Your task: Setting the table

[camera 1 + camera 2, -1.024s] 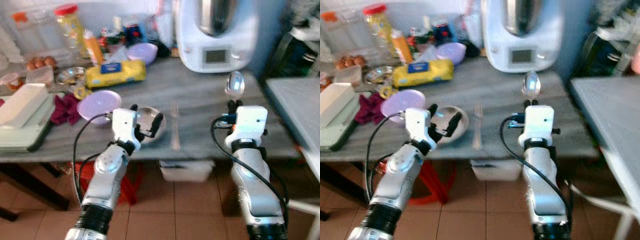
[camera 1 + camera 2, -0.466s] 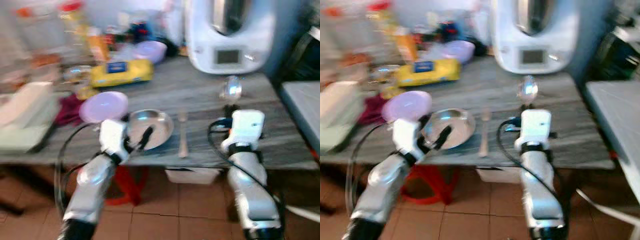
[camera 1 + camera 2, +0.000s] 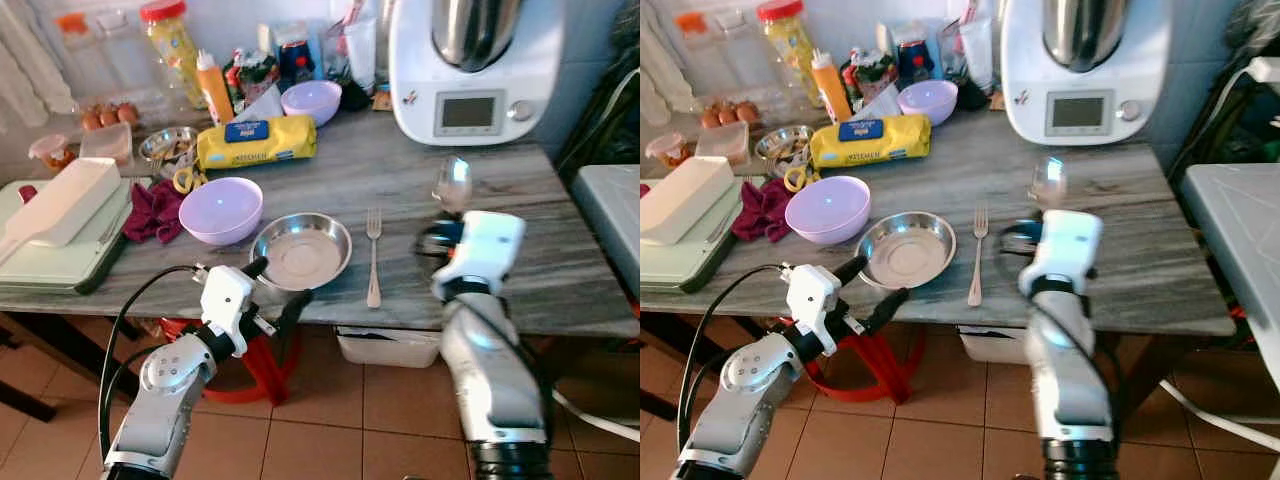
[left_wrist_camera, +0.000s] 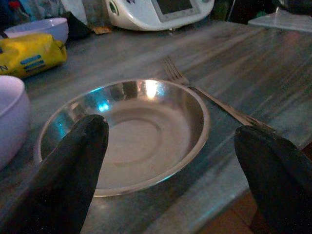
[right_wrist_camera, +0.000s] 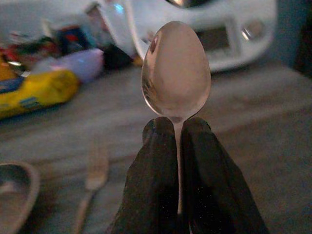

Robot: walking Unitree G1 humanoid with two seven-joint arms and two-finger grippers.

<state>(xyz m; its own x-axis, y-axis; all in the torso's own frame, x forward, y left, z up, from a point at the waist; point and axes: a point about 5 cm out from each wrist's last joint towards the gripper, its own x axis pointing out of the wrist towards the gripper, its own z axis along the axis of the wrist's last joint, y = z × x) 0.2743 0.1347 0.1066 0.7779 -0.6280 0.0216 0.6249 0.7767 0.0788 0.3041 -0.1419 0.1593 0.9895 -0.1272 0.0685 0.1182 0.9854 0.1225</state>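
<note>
A steel plate (image 3: 301,251) lies near the grey table's front edge (image 3: 400,310). A fork (image 3: 373,255) lies just right of it, tines toward the back. My right gripper (image 5: 178,127) is shut on a metal spoon (image 3: 452,184), held bowl-up above the table to the right of the fork. My left gripper (image 3: 274,285) is open, low at the table's front edge, its fingers (image 4: 73,165) spread in front of the plate and holding nothing. A lilac bowl (image 3: 221,209) stands left of the plate.
A white kitchen machine (image 3: 475,65) stands at the back right. A yellow packet (image 3: 256,142), a second lilac bowl (image 3: 310,100), bottles and jars crowd the back. A maroon cloth (image 3: 153,208) and a green tray (image 3: 60,260) lie left. A grey side table (image 3: 610,200) is right.
The camera has shifted and the blur has cleared. My left gripper has dropped back from over the plate to the table's front edge. The right gripper still holds the spoon upright.
</note>
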